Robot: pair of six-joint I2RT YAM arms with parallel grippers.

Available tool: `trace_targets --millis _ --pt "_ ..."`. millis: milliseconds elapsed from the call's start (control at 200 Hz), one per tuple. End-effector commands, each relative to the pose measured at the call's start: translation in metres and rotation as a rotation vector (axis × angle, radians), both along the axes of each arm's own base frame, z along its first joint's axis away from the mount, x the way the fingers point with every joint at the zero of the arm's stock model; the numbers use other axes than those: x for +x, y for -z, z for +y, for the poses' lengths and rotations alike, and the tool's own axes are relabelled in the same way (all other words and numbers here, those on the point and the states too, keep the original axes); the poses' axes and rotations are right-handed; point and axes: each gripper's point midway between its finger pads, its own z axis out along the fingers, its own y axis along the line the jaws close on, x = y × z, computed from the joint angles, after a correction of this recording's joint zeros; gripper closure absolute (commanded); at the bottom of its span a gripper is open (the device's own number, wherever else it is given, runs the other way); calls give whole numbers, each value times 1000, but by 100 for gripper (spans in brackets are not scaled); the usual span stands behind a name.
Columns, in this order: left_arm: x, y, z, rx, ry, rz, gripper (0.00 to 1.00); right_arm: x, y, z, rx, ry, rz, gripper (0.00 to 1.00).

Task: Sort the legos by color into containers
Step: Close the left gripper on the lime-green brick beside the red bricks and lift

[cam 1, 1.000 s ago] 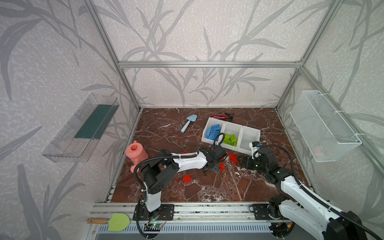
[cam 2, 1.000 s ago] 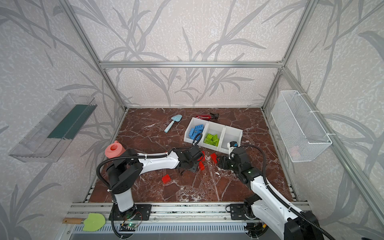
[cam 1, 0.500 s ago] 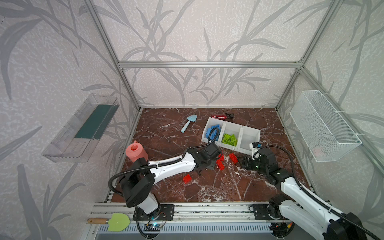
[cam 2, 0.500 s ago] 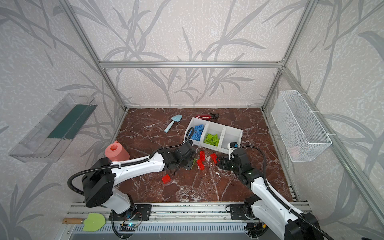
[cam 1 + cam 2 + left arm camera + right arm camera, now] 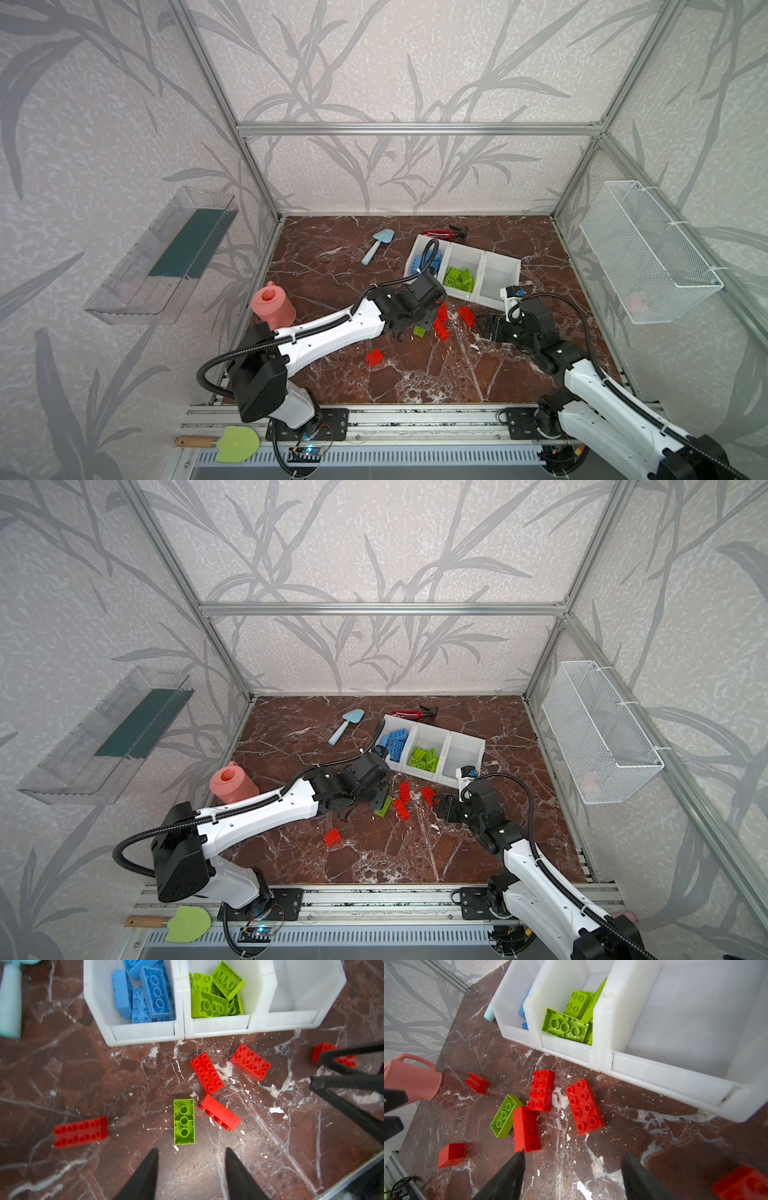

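- Left gripper (image 5: 191, 1150): jaws apart, empty, well above the floor (image 5: 83, 1084).
- Lime green lego brick (image 5: 184, 1121) lies hollow side up just ahead of its fingertips, long axis pointing straight away, lined up with the gap.
- Right gripper (image 5: 573, 1154), also apart and empty, sits farther off, nearer the red bricks (image 5: 584, 1106).
- Green-filled middle bin (image 5: 220, 1024) lies just beyond.
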Motion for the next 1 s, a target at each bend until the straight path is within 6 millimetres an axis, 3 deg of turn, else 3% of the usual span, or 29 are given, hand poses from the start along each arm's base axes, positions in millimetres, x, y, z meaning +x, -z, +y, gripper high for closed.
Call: trace_targets --millis 0,225,450,675,995 --pt "-14 34 -1 61 82 79 29 -3 -1 3 4 -23 -17 25" --pt "-24 86 -3 102 102 174 24 -2 0 5 11 -35 -16 24" --pt "-19 121 0 167 84 208 30 -3 1 6 13 -37 -13 24" --pt "-11 134 2 199 67 208 37 -2 2 6 11 -35 -11 24" --pt "3 137 10 261 24 165 59 -1 3 6 10 -37 -8 24"
